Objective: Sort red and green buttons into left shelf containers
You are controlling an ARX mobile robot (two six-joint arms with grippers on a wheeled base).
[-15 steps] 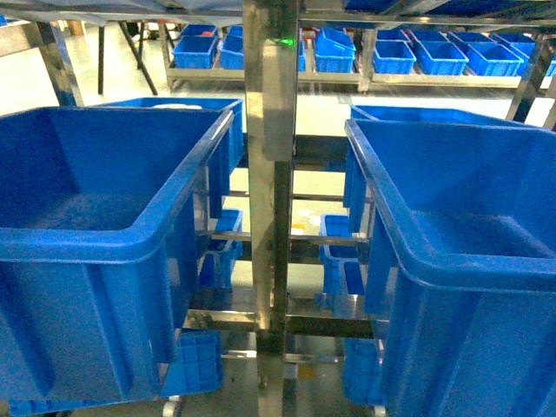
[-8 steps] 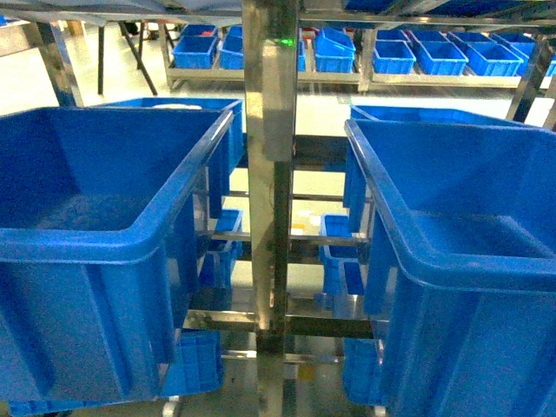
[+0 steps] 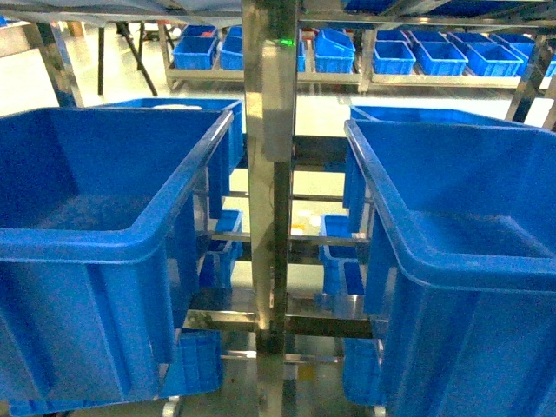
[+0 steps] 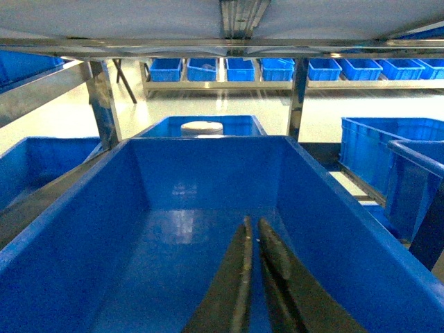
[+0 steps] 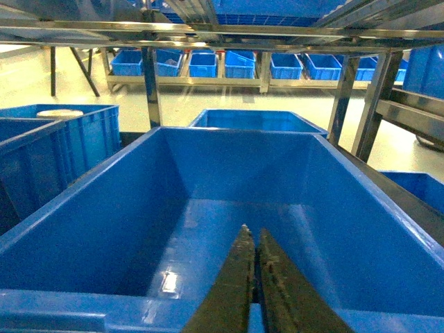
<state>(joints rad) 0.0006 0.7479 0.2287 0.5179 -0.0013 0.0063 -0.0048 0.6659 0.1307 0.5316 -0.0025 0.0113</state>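
Observation:
No red button shows in any view, but a small green light shows near the top of the steel post in the head view. Two deep blue tubs fill the head view: a left shelf container (image 3: 130, 236) on the left and another tub (image 3: 408, 261) on the right, both with bare floors as far as I can see. Neither gripper appears in the head view. In the left wrist view my left gripper (image 4: 254, 220) hangs inside a blue tub (image 4: 208, 173), fingers together with only a thin slit and nothing between them. In the right wrist view my right gripper (image 5: 253, 230) sits over the near rim of a blue tub (image 5: 236, 163), shut and holding nothing.
A steel shelf post (image 3: 271, 130) stands between the two tubs. Behind the left tub is another blue tub holding a white round object (image 4: 202, 127). Small blue bins (image 3: 334, 252) sit on lower shelves. A far rack carries several small blue bins (image 3: 395, 54).

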